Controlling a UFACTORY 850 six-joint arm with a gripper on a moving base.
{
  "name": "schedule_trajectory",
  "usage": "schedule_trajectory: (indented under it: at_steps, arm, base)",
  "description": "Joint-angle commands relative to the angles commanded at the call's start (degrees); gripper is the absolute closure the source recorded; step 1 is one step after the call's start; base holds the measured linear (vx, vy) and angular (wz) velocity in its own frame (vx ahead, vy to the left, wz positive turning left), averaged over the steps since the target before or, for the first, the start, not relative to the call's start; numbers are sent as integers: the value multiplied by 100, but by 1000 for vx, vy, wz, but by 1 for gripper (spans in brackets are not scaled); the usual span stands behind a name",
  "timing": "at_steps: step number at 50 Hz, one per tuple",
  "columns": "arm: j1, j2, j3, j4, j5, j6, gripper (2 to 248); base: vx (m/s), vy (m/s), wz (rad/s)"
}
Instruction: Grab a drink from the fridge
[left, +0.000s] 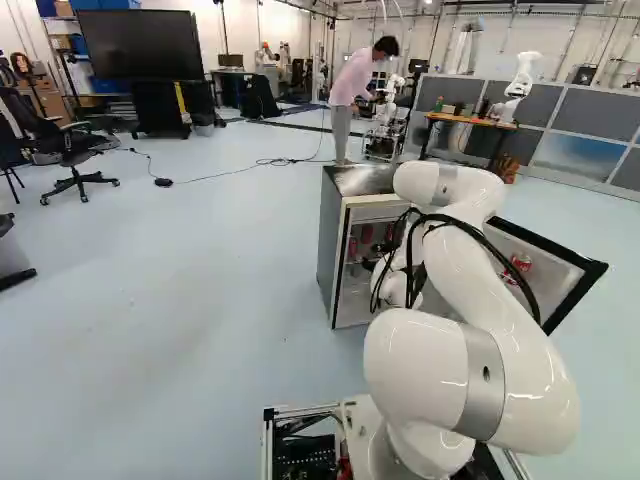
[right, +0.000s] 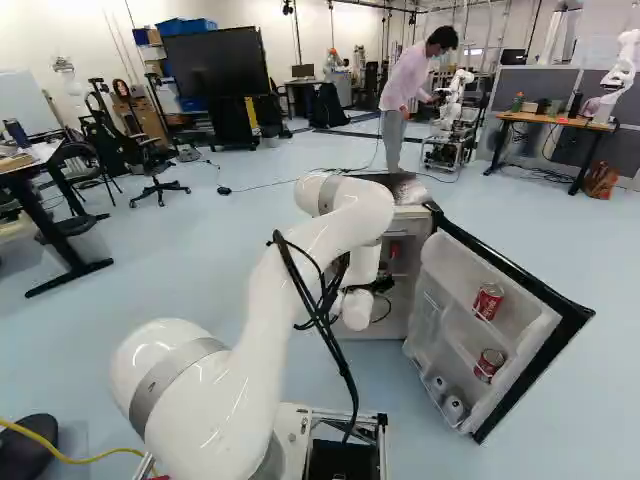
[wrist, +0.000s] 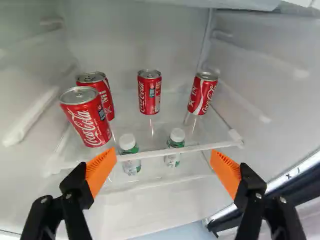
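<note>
The gripper (right: 380, 284) reaches into the fridge (left: 328, 230), its fingers largely hidden in the right base view. In the wrist view the gripper (wrist: 162, 172) stands wide open, nothing between its orange pads. Red cans stand on the glass shelf ahead: a near can (wrist: 86, 116) beyond one finger, another can (wrist: 102, 92) close behind it, a can (wrist: 149, 92) in the middle, and a can (wrist: 202, 93) toward the fridge's other side. Below the shelf, seen through and past its front edge, are two white-capped bottles (wrist: 131, 155) (wrist: 173, 148).
The fridge door (right: 530, 300) stands open at the arm's right, holding red cans (right: 488, 300) and other containers in its racks. White shelf edge (wrist: 180, 151) runs across ahead of the fingers. Farther back are a table (right: 550, 120) and another robot (right: 455, 100). A person stands beyond the fridge.
</note>
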Motion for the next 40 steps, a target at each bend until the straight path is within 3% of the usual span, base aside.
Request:
schedule_trajectory:
  at_steps: [40]
  arm:
    - [92, -50, -329, 0, 0, 0, 3]
  base:
    - [0, 0, 0]
